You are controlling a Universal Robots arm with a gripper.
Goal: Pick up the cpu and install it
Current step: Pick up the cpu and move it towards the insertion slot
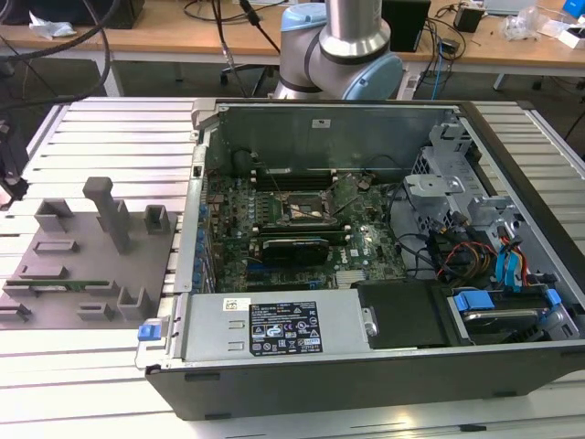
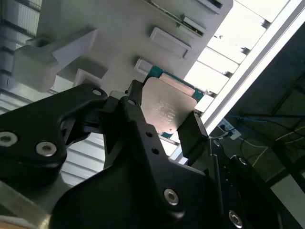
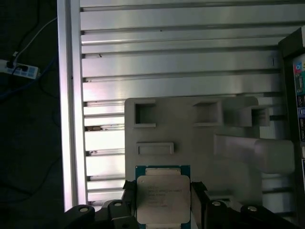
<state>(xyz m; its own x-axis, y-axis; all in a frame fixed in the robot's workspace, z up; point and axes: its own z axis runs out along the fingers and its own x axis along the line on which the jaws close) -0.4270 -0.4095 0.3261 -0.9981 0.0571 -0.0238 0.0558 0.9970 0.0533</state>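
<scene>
My gripper [image 3: 163, 202] is clenched on the cpu [image 3: 163, 194]. In both wrist views its two black fingers [image 2: 193, 133] press against opposite edges of the small square chip. I judge the edge grip is deliberate, because it keeps the pads off the pale metal top and away from the contacts underneath. The cpu is held flat with its silvery face towards the cameras, and a thin green border shows along one side.

Directly behind it is the grey fixture plate [image 3: 190, 138], over the plate's outer end, beside shallow rectangular pockets and a raised post [image 3: 267, 155]. The chip has been lifted clear of its pocket. The pockets appear to be there so that each part sits at a known spot for pickup.

The plate lies on the slotted aluminium table [image 3: 181, 62]. In the exterior view the plate is on the exterior view's left of the open computer case [image 1: 366, 375]. The case lies on its side with its motherboard [image 1: 302, 229] facing up, presumably so the processor socket [image 1: 311, 212] can be reached from above.
</scene>
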